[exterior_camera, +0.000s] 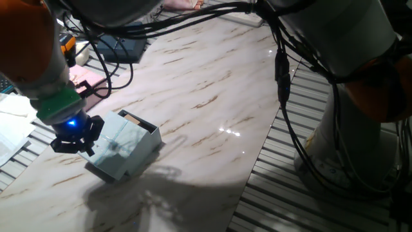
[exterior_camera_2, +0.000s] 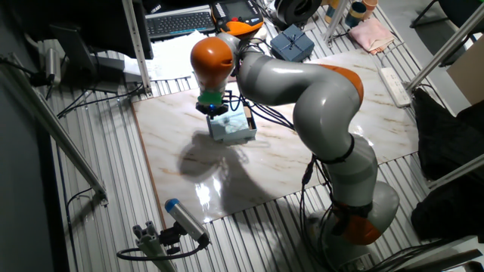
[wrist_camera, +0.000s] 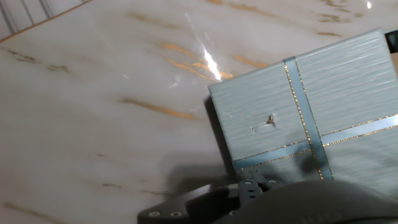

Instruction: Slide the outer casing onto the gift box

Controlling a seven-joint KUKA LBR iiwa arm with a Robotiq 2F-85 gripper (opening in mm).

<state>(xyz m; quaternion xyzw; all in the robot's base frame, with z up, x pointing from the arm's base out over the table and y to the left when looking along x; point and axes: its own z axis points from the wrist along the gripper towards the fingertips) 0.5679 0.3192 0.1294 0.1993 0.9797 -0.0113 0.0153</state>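
Marble table (exterior_camera: 212, 96); casing (exterior_camera: 122, 149) nearly covers box (exterior_camera: 132, 119), tan edge still showing; gripper (exterior_camera: 76, 138) above casing's left end, whether pushing yet unclear; fingers closed

The arm reaches from its base past the table's right edge, elbow bent high, and folds down toward the far-left part of the marble top. Its grey links carry orange joint bands, and black cables trail along them. The wrist points almost straight down, a green ring with a blue light above the black gripper (exterior_camera: 77, 143). The gripper (exterior_camera_2: 217, 110) hangs low over the surface; its jaws are closed.
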